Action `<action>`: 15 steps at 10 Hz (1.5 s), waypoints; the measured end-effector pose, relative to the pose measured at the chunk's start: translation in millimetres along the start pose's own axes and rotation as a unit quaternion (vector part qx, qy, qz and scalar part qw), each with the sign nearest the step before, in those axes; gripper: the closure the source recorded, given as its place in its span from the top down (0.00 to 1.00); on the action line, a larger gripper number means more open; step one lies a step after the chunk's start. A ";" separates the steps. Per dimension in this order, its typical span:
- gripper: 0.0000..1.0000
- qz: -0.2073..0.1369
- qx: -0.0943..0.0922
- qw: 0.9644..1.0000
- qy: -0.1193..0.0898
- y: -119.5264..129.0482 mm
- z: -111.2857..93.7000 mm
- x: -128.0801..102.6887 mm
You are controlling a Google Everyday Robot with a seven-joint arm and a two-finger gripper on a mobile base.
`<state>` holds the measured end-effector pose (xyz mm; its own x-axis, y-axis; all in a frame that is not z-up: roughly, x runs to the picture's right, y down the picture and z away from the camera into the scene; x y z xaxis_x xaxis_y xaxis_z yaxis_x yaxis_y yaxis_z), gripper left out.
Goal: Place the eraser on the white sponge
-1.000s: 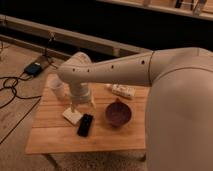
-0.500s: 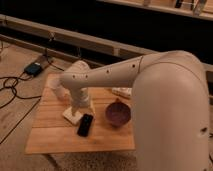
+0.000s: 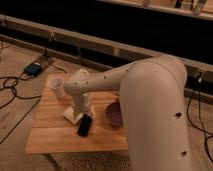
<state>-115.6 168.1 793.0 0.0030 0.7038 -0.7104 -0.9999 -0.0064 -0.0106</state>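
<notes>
The gripper (image 3: 83,111) hung over the white sponge (image 3: 70,115), seemingly just beside the eraser (image 3: 84,125), its jaws partly open and empty.

This looks like a robotics lab or test room rather than a home. A small wooden table (image 3: 50,135) stands alone on a carpeted floor (image 3: 15,150). Black cables (image 3: 12,85) trail loose on the left past a blue box (image 3: 34,68), and another cable (image 3: 197,117) runs on the right. A long pale ledge (image 3: 75,44) and dark wall panels (image 3: 125,22) close the far side. A bulky white robot arm (image 3: 150,100) fills the near right, its gripper (image 3: 82,107) down over the table's middle.
</notes>
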 end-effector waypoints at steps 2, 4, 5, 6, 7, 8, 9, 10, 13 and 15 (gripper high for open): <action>0.65 -0.004 -0.002 1.000 0.007 1.7 13.7 5.2; 0.65 -0.011 -0.005 1.000 0.017 3.6 27.4 11.5; 0.65 -0.015 -0.005 1.000 0.023 4.5 34.1 14.2; 0.65 -0.018 -0.006 0.999 0.028 4.8 40.4 16.0; 0.65 -0.019 -0.007 0.999 0.033 5.4 47.4 17.6; 0.65 -0.018 -0.007 0.999 0.038 3.7 52.6 17.4; 0.65 -0.018 -0.007 0.999 0.042 1.6 58.5 16.2; 0.65 -0.017 -0.008 0.999 0.044 -0.4 63.7 12.9; 0.53 -0.015 -0.011 0.999 0.049 -4.6 73.4 5.3; 0.30 -0.014 -0.019 0.999 0.048 -4.3 73.3 -0.6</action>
<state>-112.2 219.7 845.0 0.0348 0.6320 -0.7742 -0.9983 -0.0151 -0.0571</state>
